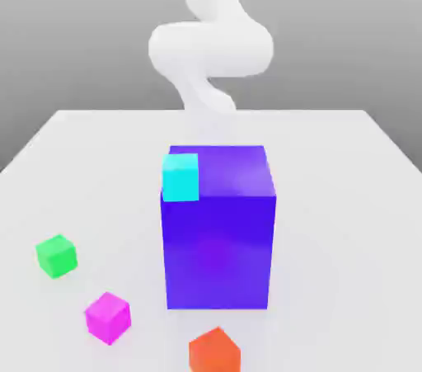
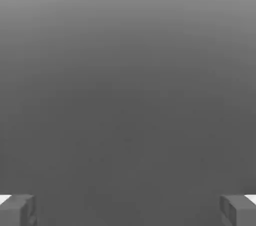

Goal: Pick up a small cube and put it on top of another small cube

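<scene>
1. Gripper (image 2: 128,210) spread wide: its two fingers (image 2: 17,210) sit far apart with nothing between them
2. Magenta small cube (image 1: 108,317) rests on the table (image 1: 346,197), well clear of the fingers, just beside the green small cube (image 1: 57,256)
3. Cyan cube (image 1: 180,176) is on the big blue-purple block (image 1: 218,230); orange cube (image 1: 214,351) lies nearby

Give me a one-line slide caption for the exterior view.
Small cyan cube atop big blue-purple block; green, magenta and orange cubes on white table.
</scene>
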`<move>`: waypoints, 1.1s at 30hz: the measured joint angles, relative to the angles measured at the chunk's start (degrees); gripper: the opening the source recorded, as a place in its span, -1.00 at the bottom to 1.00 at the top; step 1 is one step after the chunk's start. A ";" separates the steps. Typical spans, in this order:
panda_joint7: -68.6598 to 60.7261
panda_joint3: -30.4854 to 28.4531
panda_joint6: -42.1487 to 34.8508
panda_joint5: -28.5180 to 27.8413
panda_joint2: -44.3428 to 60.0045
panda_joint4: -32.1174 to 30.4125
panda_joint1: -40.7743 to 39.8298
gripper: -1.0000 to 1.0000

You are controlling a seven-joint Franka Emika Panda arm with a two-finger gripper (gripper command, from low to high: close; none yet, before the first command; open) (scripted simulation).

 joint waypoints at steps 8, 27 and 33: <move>-26.86 -12.29 -5.55 -8.54 -6.34 -2.12 3.26 0.00; -86.63 -48.68 -2.12 -28.39 0.14 -8.84 18.66 0.00; -102.75 -64.03 3.98 -34.20 8.54 -10.64 31.77 0.00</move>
